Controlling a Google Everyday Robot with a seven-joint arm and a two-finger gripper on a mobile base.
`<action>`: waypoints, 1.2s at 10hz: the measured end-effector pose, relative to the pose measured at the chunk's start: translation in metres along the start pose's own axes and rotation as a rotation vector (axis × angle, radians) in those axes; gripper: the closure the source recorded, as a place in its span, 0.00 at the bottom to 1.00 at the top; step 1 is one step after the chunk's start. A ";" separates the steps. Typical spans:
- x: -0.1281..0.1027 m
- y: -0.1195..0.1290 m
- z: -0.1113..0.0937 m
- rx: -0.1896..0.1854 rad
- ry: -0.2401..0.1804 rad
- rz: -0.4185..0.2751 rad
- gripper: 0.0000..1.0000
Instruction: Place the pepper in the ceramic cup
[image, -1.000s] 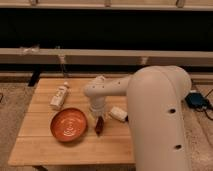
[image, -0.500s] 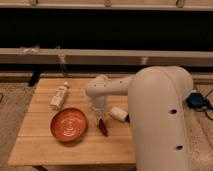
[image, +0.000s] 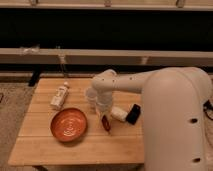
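Note:
The pepper (image: 106, 122) is small and dark red. It hangs almost upright at the tip of my gripper (image: 104, 115), just above the wooden table (image: 45, 145). The gripper points down from the white arm and is shut on the pepper's top. The ceramic cup (image: 91, 95) is pale and tapered. It stands on the table just left of the gripper and behind it, partly hidden by the arm's wrist. The pepper is to the right of the cup and nearer the front, outside it.
A round orange-red plate (image: 69, 124) lies left of the pepper. A white bottle with a label (image: 59, 95) lies at the table's back left. A small white object (image: 119, 113) and a black one (image: 133, 114) lie right of the gripper. The robot's big white body (image: 175, 125) fills the right.
The gripper and the pepper have shifted slightly to the right and a little upward. The cup, plate and bottle have not moved.

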 end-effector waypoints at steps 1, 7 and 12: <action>-0.003 -0.002 -0.015 -0.009 -0.022 0.004 1.00; -0.057 -0.019 -0.091 -0.064 -0.167 -0.039 1.00; -0.095 -0.023 -0.128 -0.064 -0.247 -0.084 1.00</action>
